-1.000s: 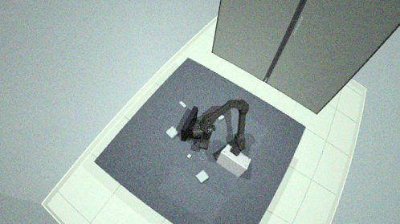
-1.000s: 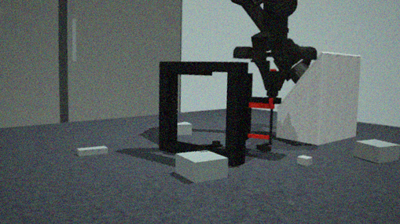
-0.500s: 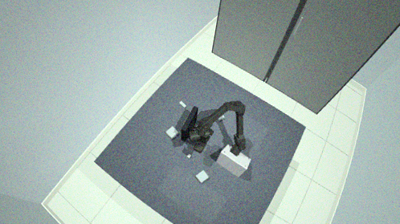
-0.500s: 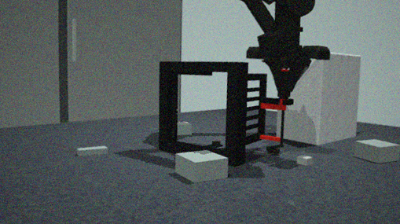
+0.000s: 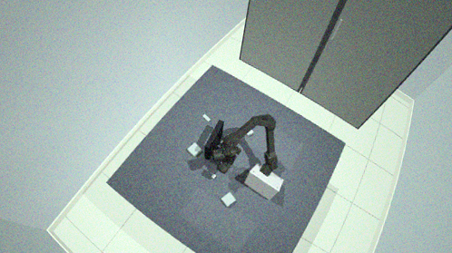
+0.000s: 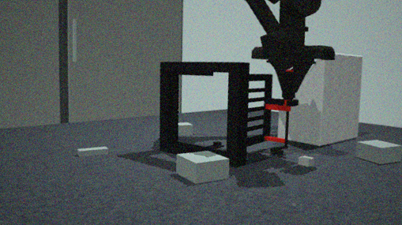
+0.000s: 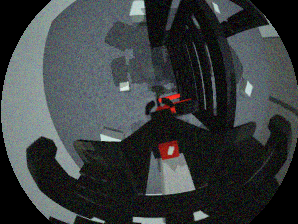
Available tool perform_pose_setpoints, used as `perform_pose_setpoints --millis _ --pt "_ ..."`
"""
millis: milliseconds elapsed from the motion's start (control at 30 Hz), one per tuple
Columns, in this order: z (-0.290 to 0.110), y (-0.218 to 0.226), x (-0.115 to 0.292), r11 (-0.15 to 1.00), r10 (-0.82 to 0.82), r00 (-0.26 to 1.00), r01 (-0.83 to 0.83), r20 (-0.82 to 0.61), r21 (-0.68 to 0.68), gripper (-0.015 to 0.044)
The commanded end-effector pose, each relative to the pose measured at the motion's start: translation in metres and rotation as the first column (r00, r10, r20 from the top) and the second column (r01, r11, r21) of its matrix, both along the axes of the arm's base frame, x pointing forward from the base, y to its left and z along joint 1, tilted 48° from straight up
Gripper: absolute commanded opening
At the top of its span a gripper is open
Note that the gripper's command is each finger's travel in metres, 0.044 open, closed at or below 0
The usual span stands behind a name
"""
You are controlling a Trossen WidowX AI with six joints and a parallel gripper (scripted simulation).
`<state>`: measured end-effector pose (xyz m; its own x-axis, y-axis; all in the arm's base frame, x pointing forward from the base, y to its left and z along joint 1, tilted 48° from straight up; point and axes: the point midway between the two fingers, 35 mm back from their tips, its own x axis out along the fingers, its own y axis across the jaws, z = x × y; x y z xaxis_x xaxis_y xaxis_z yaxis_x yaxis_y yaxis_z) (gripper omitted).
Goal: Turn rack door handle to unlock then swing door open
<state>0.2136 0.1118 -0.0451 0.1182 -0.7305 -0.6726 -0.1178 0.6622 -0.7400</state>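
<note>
The black rack frame (image 6: 237, 114) (image 5: 214, 140) stands upright. Its slatted door (image 6: 269, 119) (image 7: 200, 75) stands swung out from the frame's right post in the exterior view, clear of the opening; its exact angle is hard to tell. The upright handle (image 6: 278, 107) has red brackets and a thin dark rod, and sits at the door's free edge, its brackets pointing away from the slats. My gripper (image 6: 289, 99) (image 7: 162, 123) points down from above and is shut on the top of the handle. The fingertips hide part of the handle in the wrist view.
The large white block (image 5: 263, 183) (image 6: 340, 101) stands under the arm's base, behind the door in the exterior view. A pale block (image 6: 202, 167) (image 5: 194, 149) lies close before the frame. Another block (image 6: 379, 152) (image 5: 229, 199), a small cube (image 6: 305, 161) and a flat bar (image 6: 92, 150) lie around.
</note>
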Motion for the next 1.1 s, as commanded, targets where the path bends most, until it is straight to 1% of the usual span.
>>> perform_pose_setpoints --millis 0,333,367,1067 --pt "0.0 0.0 0.0 1.0 -0.011 1.0 0.011 0.01 0.004 0.002" --pt "0.0 0.0 0.0 1.0 -0.011 1.0 0.011 0.01 0.004 0.0282" --pt "0.0 0.0 0.0 1.0 -0.011 1.0 0.011 0.01 0.004 0.0292" --pt "0.019 0.024 -0.002 1.0 -0.01 1.0 0.01 0.008 0.006 0.0292"
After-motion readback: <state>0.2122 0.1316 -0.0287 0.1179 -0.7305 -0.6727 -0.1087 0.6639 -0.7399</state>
